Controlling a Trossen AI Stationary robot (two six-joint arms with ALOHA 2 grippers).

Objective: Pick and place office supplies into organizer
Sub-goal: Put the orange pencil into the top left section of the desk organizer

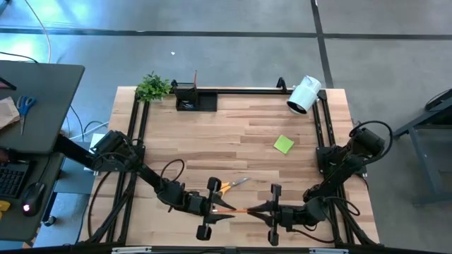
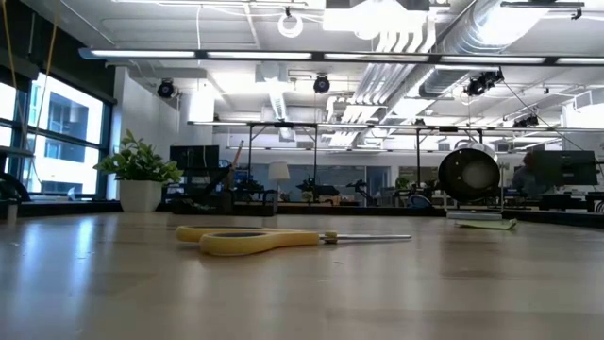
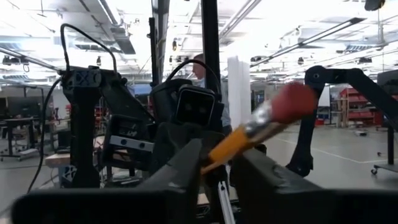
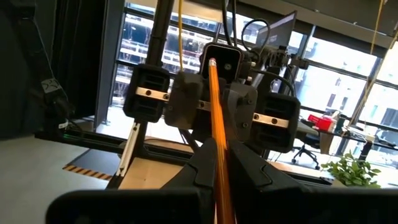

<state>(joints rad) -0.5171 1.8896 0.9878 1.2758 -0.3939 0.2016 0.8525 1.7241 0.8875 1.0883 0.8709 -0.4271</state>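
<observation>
1. Both claws meet nose to nose at the near edge of the worktop (image 1: 233, 134), lifted off it, with one orange pencil (image 1: 239, 209) spanning the gap between them.
2. The right claw (image 1: 263, 208) is clamped on the pencil: its own wrist view shows the shaft (image 4: 216, 124) running straight out from between the closed fingers toward the other arm.
3. The left claw (image 1: 219, 209) has its fingers set on either side of the eraser end (image 3: 292, 102), with the shaft passing between them; I cannot tell whether they are pressing on it yet or only closing in.
4. The step in hand looks like a hand-over of the pencil from the right arm to the left.
5. The organizer (image 1: 195, 101) sits at the far edge of the worktop, left of centre, just beside the small green plant (image 1: 152, 87). It is well apart from both claws.
6. Yellow-handled scissors (image 2: 274, 238) lie flat on the wood just beyond the two claws, untouched.
7. A lime-green sticky-note pad (image 1: 284, 144) lies right of centre, and a white cylinder (image 1: 304, 94) rests on its side near the far right corner.
8. The next move calls for the left claw to have a firm hold before the right one lets go, or the pencil may drop or tilt.
9. After that the left arm would need to carry the pencil across to the organizer and tip it upright over the taller cup section.
</observation>
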